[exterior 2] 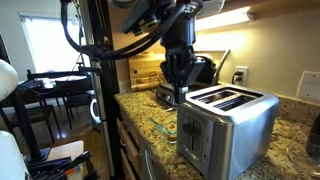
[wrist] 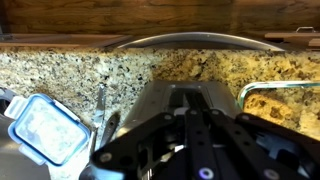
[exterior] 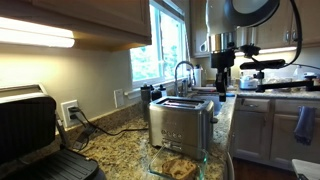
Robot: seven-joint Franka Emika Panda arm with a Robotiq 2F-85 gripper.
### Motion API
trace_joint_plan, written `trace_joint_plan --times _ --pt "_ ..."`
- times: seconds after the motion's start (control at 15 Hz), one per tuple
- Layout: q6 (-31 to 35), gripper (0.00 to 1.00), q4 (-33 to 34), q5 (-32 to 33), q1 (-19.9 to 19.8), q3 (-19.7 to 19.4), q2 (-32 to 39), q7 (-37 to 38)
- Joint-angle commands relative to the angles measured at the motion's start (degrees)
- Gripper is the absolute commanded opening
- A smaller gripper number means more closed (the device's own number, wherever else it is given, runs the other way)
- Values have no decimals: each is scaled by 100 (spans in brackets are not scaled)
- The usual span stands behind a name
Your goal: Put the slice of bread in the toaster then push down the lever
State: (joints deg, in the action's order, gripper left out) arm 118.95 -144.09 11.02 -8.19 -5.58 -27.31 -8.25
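The brushed-steel toaster [exterior: 180,122] [exterior 2: 228,125] stands on the granite counter, and in the wrist view its top [wrist: 190,95] runs away from me. My gripper [exterior 2: 180,93] [exterior: 222,82] [wrist: 195,110] is shut with nothing between the fingers, tips down at the toaster's far end, close to its top edge. The lever is visible on the toaster's end. I cannot tell whether a slice of bread sits in the dark slots. Something golden-brown like bread lies in a glass dish [wrist: 285,105] [exterior: 176,163] beside the toaster.
A black-and-silver grill press [exterior: 30,130] stands open further along the counter. A blue-rimmed container lid [wrist: 42,130] lies next to the toaster. Behind it are the sink faucet [exterior: 185,72] and a window. The counter edge [exterior 2: 135,125] drops off to cabinets.
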Motion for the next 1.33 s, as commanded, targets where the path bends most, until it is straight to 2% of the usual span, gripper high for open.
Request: trace_joint_plan --times 0.0,1.27 --pt "-50 3 -107 -22 83 7 -93 103" --pt "4 3 119 -45 103 82 513 246"
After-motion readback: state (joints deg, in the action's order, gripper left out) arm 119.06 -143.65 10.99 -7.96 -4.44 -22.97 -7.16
